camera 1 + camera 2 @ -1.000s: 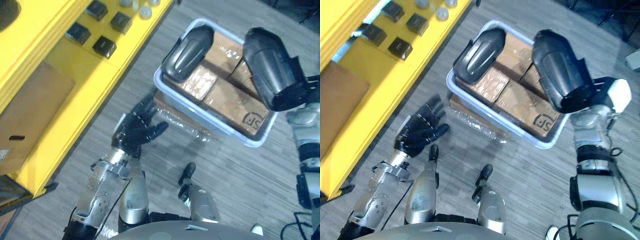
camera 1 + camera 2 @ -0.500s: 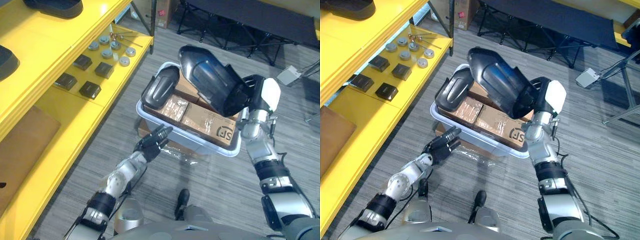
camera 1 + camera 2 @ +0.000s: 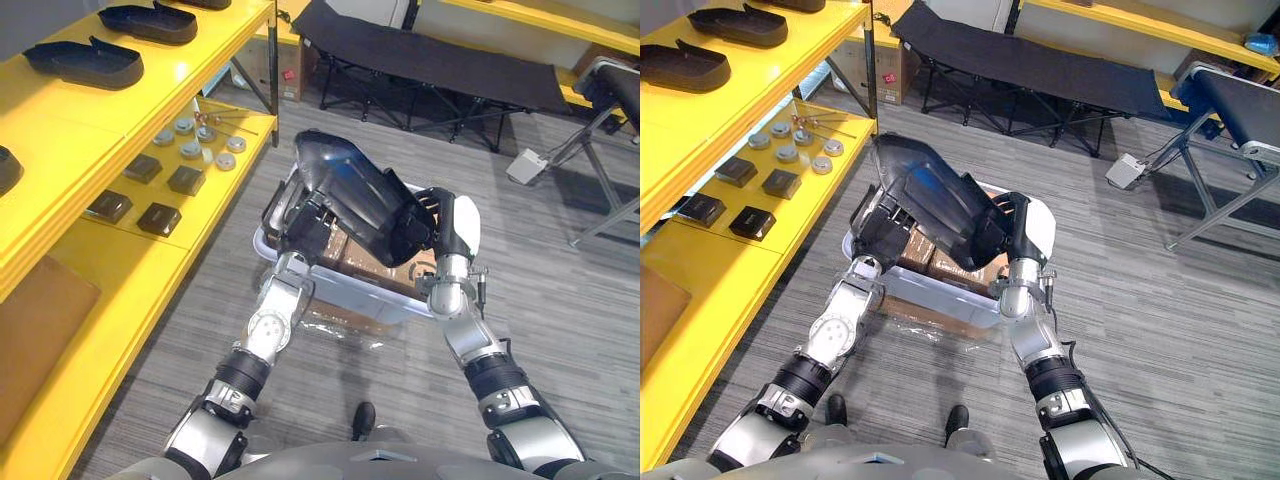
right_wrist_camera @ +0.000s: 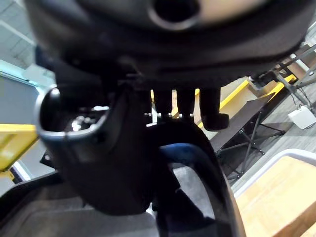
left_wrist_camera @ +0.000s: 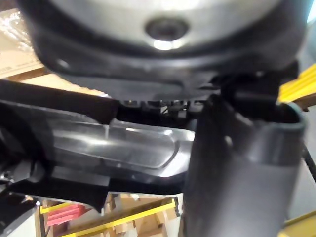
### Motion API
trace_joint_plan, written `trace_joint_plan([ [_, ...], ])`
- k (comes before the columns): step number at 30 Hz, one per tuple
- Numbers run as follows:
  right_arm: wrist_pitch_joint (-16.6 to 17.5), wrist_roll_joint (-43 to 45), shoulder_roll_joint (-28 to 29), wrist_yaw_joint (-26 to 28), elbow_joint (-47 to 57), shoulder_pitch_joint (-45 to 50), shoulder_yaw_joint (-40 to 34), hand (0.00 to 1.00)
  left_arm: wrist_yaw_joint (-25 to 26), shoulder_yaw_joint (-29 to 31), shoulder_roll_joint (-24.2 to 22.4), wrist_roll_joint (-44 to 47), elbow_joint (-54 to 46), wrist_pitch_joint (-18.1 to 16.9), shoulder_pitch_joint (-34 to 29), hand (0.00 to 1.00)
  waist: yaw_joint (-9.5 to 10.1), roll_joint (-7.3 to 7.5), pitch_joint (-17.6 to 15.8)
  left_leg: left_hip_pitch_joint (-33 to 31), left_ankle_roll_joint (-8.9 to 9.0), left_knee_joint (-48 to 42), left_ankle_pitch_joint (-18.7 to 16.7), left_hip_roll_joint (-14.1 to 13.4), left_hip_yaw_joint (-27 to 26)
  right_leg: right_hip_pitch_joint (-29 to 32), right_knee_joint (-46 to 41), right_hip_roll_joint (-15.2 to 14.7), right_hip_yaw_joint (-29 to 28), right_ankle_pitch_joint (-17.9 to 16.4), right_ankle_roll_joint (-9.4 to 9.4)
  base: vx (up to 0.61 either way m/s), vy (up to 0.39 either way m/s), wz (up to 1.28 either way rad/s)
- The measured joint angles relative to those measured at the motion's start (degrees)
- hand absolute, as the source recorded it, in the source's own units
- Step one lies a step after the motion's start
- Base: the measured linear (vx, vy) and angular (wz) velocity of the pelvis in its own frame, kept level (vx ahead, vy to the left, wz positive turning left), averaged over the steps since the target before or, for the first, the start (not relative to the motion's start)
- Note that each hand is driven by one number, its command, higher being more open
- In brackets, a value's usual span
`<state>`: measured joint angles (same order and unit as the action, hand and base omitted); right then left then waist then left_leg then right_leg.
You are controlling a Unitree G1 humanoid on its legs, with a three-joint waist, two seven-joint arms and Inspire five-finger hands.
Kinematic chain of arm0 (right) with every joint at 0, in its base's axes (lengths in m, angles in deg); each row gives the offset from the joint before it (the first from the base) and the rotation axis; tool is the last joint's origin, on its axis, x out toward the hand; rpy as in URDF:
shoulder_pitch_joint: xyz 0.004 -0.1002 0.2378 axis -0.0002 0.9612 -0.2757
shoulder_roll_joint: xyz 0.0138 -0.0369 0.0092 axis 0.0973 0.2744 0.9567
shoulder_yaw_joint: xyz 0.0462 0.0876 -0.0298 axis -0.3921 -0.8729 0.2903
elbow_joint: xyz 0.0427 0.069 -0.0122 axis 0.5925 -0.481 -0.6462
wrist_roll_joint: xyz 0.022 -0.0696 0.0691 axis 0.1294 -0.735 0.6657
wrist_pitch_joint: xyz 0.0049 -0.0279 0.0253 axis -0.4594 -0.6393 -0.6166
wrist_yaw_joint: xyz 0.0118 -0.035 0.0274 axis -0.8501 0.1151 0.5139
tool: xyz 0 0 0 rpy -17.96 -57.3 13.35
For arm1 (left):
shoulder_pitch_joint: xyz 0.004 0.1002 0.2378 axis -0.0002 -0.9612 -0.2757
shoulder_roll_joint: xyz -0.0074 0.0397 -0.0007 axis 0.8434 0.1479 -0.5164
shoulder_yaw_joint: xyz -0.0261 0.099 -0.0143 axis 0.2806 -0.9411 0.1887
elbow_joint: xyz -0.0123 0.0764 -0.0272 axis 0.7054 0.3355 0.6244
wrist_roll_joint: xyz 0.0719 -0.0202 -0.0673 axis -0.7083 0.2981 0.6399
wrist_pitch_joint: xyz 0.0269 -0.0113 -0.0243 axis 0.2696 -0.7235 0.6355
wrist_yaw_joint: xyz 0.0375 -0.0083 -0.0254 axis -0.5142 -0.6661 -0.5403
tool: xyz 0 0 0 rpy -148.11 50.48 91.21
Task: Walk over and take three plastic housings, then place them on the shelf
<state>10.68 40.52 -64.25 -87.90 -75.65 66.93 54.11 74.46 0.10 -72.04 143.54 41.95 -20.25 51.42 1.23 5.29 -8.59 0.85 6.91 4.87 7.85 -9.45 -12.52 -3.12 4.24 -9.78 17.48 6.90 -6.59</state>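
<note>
**One housing up over the bin, grip only half legible**

The plastic housing (image 3: 350,190) is in the air at 12 o'clock. It is carried between the two hands above the grey bin (image 3: 930,292) of cardboard boxes (image 3: 915,250).

The right hand (image 3: 440,225) has it. In its wrist view the fingers (image 4: 186,101) hook over the shell's rim, and the thumb (image 4: 98,158) sits on the other face.

The left hand (image 3: 303,218) is against the shell's opposite end. Whether it has closed on the shell I cannot tell, because the shell covers most of it.

My worry is the shape. The shell is broad, glossy and curved, and it is pinched at its edges. I judge that it could pivot or slide out if one hand leads the other on the turn.

The yellow shelf (image 3: 120,130) lies at 9 to 11 o'clock, and other housings (image 3: 85,62) are already parked at 11. A low swing could clip its edge or knock those.

The held shell also hides much of the bin, so I cannot make out whether further housings lie there.
</note>
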Motion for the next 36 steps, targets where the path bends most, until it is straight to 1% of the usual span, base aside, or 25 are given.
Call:
trace_joint_plan([
  [3, 0.51, 0.15, 0.24, -0.2, 0.0, 0.0, 1.11, 0.0, 2.13, 0.0, -0.02, -2.4, 0.0, 0.05, 0.0, 1.0, 0.07, -0.22, 0.14, 0.35, -0.01, -0.02, 0.01, 0.04, 0.04, -0.38, 0.03, -0.03, 0.0, 0.09, -0.02, 0.0, 0.0, 0.0],
  [5, 0.69, 0.59, 0.35, -0.52, 0.0, 0.0, 2.05, 0.0, 3.47, -0.24, -0.02, -6.92, 0.0, 0.44, 0.0, 1.0, 0.12, -0.25, 0.42, 0.52, -0.01, -0.03, 0.01, 0.06, 0.05, -0.55, 0.09, -0.04, 0.0, 0.12, -0.01, 0.0, 0.0, 0.0],
  [6, 0.89, 1.3, 0.58, -1.0, 0.0, -0.01, 2.82, 0.0, 4.28, -0.48, 0.01, -10.36, 0.01, 1.57, 0.04, 1.0, 0.15, -0.31, 0.56, 0.66, -0.01, -0.03, 0.01, 0.07, 0.08, -0.74, 0.14, -0.04, 0.04, 0.12, 0.0, 0.0, 0.0, 0.0],
  [7, 1.06, 1.88, 0.6, -1.0, 0.0, -0.01, 3.21, 0.0, 4.33, -0.7, 0.05, -11.85, 0.0, 2.35, 0.06, 1.0, 0.14, -0.35, 0.63, 0.72, -0.01, -0.04, 0.01, 0.08, 0.17, -0.86, 0.17, -0.04, 0.13, 0.12, 0.0, 0.0, -0.007, 0.04],
  [9, 1.27, 2.47, 1.22, -1.27, 0.01, -0.02, 3.97, 0.0, 5.69, -2.2, 0.05, -16.54, 0.02, 5.16, 0.09, 1.0, 0.14, -0.43, 1.19, 0.73, -0.01, -0.05, 0.01, 0.09, 0.31, -0.96, 0.21, -0.04, 0.31, 0.12, 0.0, 0.0, -0.003, 0.02],
  [10, 1.53, 3.13, 1.61, -1.28, 0.1, -0.04, 4.45, 0.0, 6.47, -3.12, 0.07, -20.53, 0.28, 7.21, 0.1, 1.0, 0.12, -0.44, 1.54, 0.82, -0.01, -0.06, 0.01, 0.09, 0.3, -0.99, 0.21, -0.04, 0.31, 0.13, 0.0, 0.0, 0.0, 0.0],
  [11, 1.56, 3.58, 1.78, -1.37, 0.17, -0.04, 4.47, 0.0, 6.67, -3.34, 0.07, -21.92, 0.59, 7.62, 0.09, 1.0, 0.12, -0.44, 1.57, 0.97, 0.0, -0.06, 0.01, 0.09, 0.29, -1.01, 0.22, -0.04, 0.3, 0.13, 0.0, 0.0, 0.0, 0.0],
  [12, 1.62, 4.02, 1.81, -1.35, 0.19, -0.04, 4.65, 0.0, 6.8, -3.57, 0.09, -23.88, 1.33, 8.02, 0.12, 0.0, 0.11, -0.44, 1.57, 1.28, 0.02, -0.06, -0.02, 0.09, 0.24, -1.07, 0.22, -0.04, 0.27, 0.13, 0.01, -0.01, -0.005, -0.04],
  [13, 1.62, 4.53, 1.83, -1.34, 0.2, -0.05, 5.35, 0.0, 7.66, -3.66, 0.15, -26.98, 2.33, 8.99, 0.12, 0.0, 0.08, -0.5, 1.68, 1.67, 0.14, -0.06, -0.25, 0.08, 0.13, -1.37, 0.27, -0.03, 0.17, 0.09, 0.04, -0.01, -0.005, -0.04],
  [16, 1.62, 4.98, 1.43, -1.26, 0.59, -0.04, 6.23, 0.0, 8.3, -4.81, 0.27, -28.95, 4.08, 9.13, 0.1, 0.0, 0.07, -0.82, 2.01, 1.71, 0.16, -0.06, -0.49, 0.07, -0.11, -1.19, 0.55, -0.02, -0.15, 0.08, 0.07, -0.01, -0.002, -0.05],
  [22, 1.76, 5.2, 0.31, -1.26, 2.91, -0.02, 7.93, 0.0, 8.32, -5.32, 0.44, -28.73, 5.78, 9.0, 0.0, 0.0, -0.01, -1.14, 2.19, 1.92, 0.21, -0.07, -0.57, 0.04, -0.5, -1.09, 0.56, -0.01, -0.5, 0.07, 0.08, 0.0, -0.005, -0.04],
  [25, 2.32, 6.25, 0.23, -1.42, 4.44, 0.08, 10.15, 0.0, 8.77, -5.17, 0.98, -26.16, 7.38, 7.51, -0.2, 0.0, -0.55, -1.21, 2.23, 2.18, 0.27, -0.07, -0.68, 0.03, -0.8, -1.1, 0.57, -0.01, -0.75, 0.07, 0.08, 0.01, -0.005, -0.06],
  [26, 2.32, 7.21, 0.2, -1.51, 4.43, 0.22, 10.21, 0.0, 8.48, -5.77, 0.91, -25.72, 7.37, 6.15, -0.65, 0.0, -0.45, -1.22, 2.23, 2.3, 0.29, -0.07, -0.76, 0.03, -0.91, -1.13, 0.57, -0.02, -0.82, 0.07, 0.08, 0.01, -0.004, -0.04],
  [28, 2.32, 7.46, 0.23, -1.64, 4.44, 0.25, 10.26, 0.0, 8.57, -6.31, 0.92, -25.55, 7.38, 5.59, -0.85, 0.0, -0.24, -1.23, 2.24, 2.41, 0.34, -0.07, -0.82, 0.03, -0.98, -1.19, 0.58, -0.02, -0.86, 0.07, 0.08, 0.0, -0.002, -0.02],
  [29, 2.33, 7.45, 0.55, -1.87, 4.65, 0.27, 10.62, 0.0, 9.32, -7.24, 0.91, -23.97, 7.67, 4.11, -1.21, 0.0, -0.2, -1.27, 2.26, 2.59, 0.35, -0.07, -0.92, 0.03, -1.07, -1.29, 0.58, -0.02, -0.95, 0.06, 0.09, 0.0, 0.0, 0.0],
  [32, 2.54, 7.78, 1.44, -2.01, 4.65, 0.36, 10.7, 0.0, 9.7, -7.54, 0.91, -21.45, 7.96, 1.92, -1.69, 0.0, -0.35, -1.3, 2.28, 2.59, 0.35, -0.07, -0.98, 0.03, -1.08, -1.28, 0.59, -0.03, -0.95, 0.02, 0.11, 0.0, 0.0, 0.0],
  [36, 4.07, 8.54, 2.52, -2.25, 4.65, 0.6, 10.91, 0.0, 9.36, -8.6, 0.63, -15.32, 7.96, -1.33, -2.9, 0.0, -0.63, -1.31, 2.29, 2.59, 0.49, -0.07, -1.11, 0.03, -1.07, -1.29, 0.59, -0.04, -0.87, -0.07, 0.19, 0.0, 0.0, 0.0],
])
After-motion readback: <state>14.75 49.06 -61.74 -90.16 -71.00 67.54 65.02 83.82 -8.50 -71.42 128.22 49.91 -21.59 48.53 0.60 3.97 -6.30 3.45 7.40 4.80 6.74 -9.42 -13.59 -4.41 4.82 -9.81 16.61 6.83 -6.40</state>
